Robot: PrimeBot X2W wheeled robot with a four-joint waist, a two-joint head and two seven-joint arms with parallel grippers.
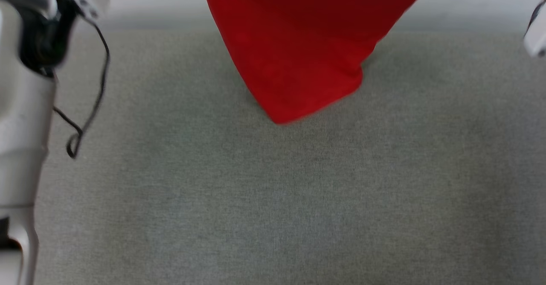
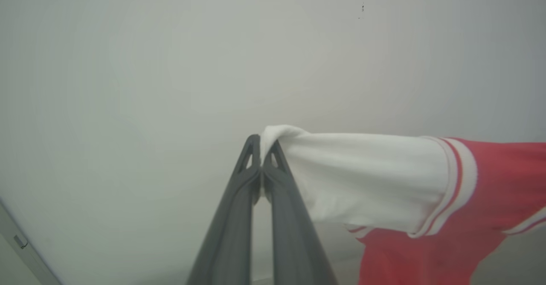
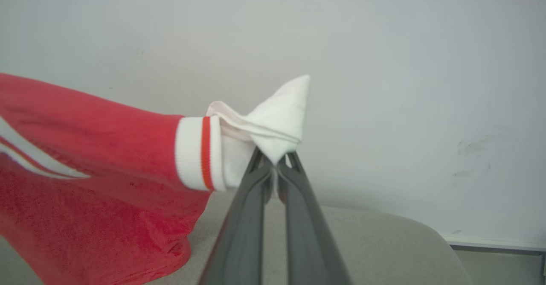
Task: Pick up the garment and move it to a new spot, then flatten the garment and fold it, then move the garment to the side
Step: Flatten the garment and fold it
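Note:
The garment, a red jersey with white sleeves, hangs from above the grey surface, and its lower hem drags on the cloth at the far middle. In the left wrist view my left gripper is shut on the end of one white sleeve, which stretches right to the red body. In the right wrist view my right gripper is shut on the bunched end of the other white sleeve, past its red-and-white striped trim. The lettering is hidden.
A grey fabric-covered surface fills the foreground below the garment. My pale left arm with a looped black cable stands at the left edge. A plain white wall lies behind, and the surface's rounded corner is at the right.

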